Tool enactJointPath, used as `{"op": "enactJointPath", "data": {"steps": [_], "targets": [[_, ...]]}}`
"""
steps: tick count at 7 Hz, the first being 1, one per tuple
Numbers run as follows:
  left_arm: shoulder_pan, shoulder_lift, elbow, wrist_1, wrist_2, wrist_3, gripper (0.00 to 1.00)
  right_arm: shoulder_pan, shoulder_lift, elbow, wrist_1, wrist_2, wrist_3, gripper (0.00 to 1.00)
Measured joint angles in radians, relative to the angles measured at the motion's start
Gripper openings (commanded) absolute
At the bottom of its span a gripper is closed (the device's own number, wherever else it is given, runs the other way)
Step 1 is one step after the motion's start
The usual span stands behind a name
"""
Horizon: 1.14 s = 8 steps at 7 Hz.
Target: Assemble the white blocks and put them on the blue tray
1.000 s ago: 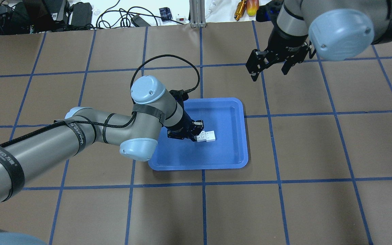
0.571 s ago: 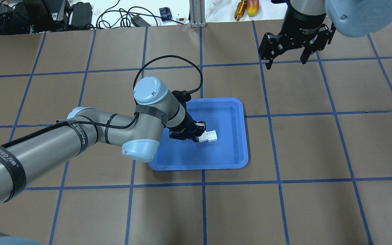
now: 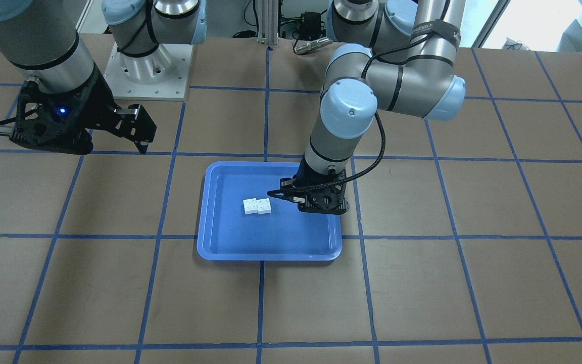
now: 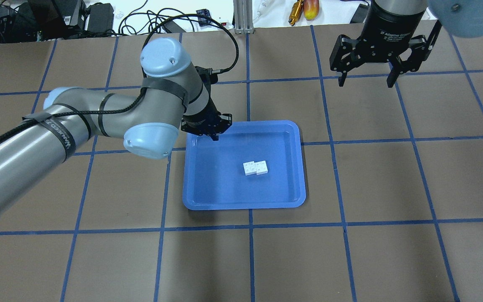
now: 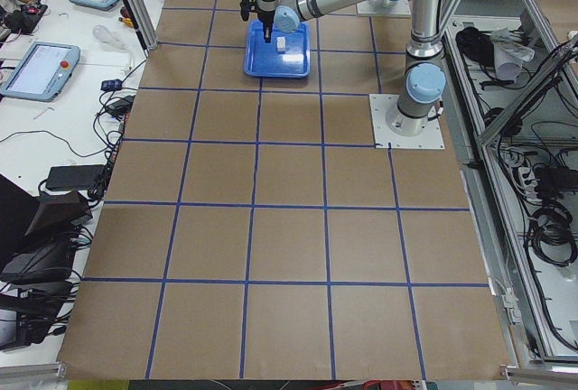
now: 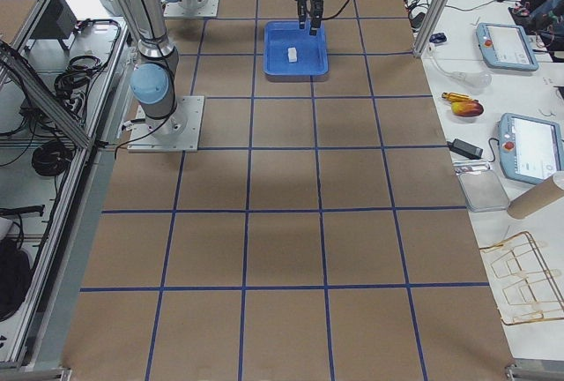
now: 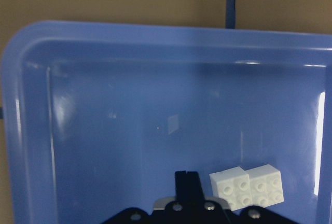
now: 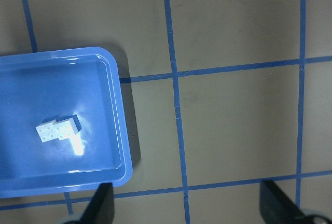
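Near the middle of the blue tray [image 4: 292,197] the white blocks [image 4: 255,167] lie joined side by side, slightly offset, studs up. Blue tray floor shows on every side of them, and they sit well apart from the raised rim. Over the tray's left rim the left pincer [image 4: 215,136] hangs raised, apart from the blocks. In its wrist view its fingers [image 7: 187,185] show as one dark bar pressed together, clenched on nothing. Well apart, beyond the tray's far right corner, the right pincer [image 4: 366,82] hovers above the desk [image 4: 392,188], released. Its fingers [image 8: 101,203] are spread to the two lower corners of its own view. Brown desk surface, crossed by blue grid lines [image 4: 344,184], borders the tray on all four sides. From the front, a black camera mount [image 3: 321,199] hides the left fingertips. The right arm [image 4: 396,16] is cut off by the overhead view's top edge. Whether the blocks' studs are locked together cannot be made out.
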Motion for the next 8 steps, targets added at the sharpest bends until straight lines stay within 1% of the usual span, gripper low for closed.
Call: {"op": "enactJointPath", "data": {"steps": [1,2,4,5,6,7,8], "targets": [[0.047,0.037,0.036,-0.113,0.026,0.08,0.0,-0.001,-0.005,0.0,0.004,-0.004,0.039,1.0],[0.094,0.083,0.054,-0.2,0.065,0.167,0.03,-0.005,-0.007,0.0,0.003,-0.007,0.058,1.0],[0.177,0.201,0.068,-0.33,0.111,0.325,0.06,-0.043,-0.01,0.001,0.011,0.0,0.061,1.0],[0.205,0.253,0.074,-0.367,0.116,0.368,0.14,-0.059,-0.023,0.002,0.014,0.002,0.058,1.0],[0.218,0.3,0.08,-0.395,0.117,0.386,0.6,-0.065,-0.048,0.015,0.015,0.004,0.061,1.0],[0.221,0.342,0.086,-0.41,0.125,0.38,0.91,-0.065,-0.078,0.045,0.011,0.007,0.064,1.0],[0.222,0.37,0.093,-0.415,0.141,0.35,1.0,-0.063,-0.106,0.079,0.004,0.008,0.067,1.0]]}}
